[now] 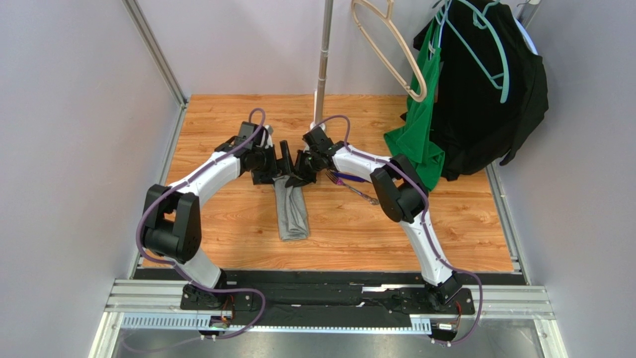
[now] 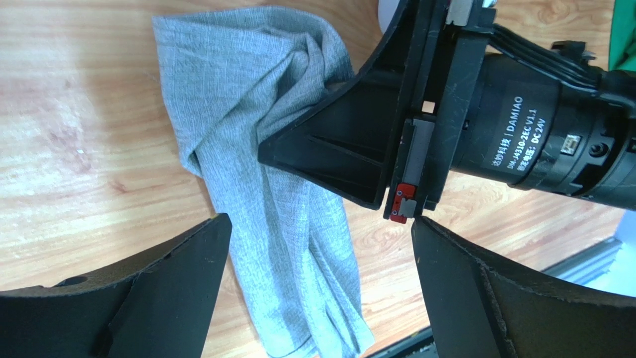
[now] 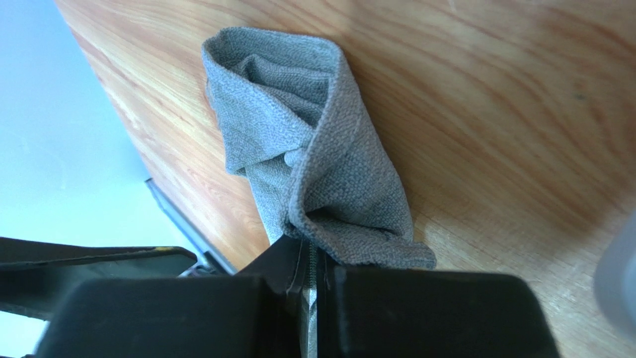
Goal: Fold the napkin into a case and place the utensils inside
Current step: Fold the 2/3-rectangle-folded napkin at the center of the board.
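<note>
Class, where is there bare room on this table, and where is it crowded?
Free: bare wood between the left arm and the napkin, and between napkin and right arm. Crowded: the middle, near the utensils.

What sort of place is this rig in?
Likely a lab robot test cell, not a home: plain grey partition walls, an aluminium rail carrying both arm bases, a wood-look tabletop boxed in by metal framing.
</note>
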You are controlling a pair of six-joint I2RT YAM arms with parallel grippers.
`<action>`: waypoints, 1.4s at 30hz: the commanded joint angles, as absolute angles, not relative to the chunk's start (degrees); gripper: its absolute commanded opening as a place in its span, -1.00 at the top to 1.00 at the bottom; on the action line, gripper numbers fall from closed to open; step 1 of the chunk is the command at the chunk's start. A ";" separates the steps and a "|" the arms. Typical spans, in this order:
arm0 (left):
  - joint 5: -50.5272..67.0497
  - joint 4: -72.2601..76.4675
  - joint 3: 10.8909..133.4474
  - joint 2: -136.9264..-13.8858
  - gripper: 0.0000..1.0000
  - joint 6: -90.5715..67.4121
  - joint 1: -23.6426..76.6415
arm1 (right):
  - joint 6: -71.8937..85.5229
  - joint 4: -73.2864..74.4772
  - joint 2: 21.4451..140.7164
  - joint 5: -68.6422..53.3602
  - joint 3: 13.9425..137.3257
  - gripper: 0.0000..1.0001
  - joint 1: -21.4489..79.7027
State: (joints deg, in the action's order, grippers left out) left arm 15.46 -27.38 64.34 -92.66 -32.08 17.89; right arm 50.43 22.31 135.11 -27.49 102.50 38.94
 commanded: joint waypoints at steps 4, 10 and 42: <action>12.56 -32.43 64.69 -97.81 -0.98 -30.14 21.88 | 51.59 23.91 136.41 -25.93 104.33 1.00 39.29; 13.88 -29.72 59.97 -95.13 -0.76 -31.81 23.38 | 52.38 23.82 136.67 -26.80 104.59 1.00 39.11; 12.83 -16.18 43.25 -87.99 0.99 -37.97 22.50 | 32.18 29.62 124.47 -30.32 100.30 -0.35 38.76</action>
State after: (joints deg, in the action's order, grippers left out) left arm 12.12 -17.74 46.89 -91.09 -37.19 23.03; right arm 41.30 25.61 131.92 -30.13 102.61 39.05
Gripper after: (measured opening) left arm 0.052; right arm 0.608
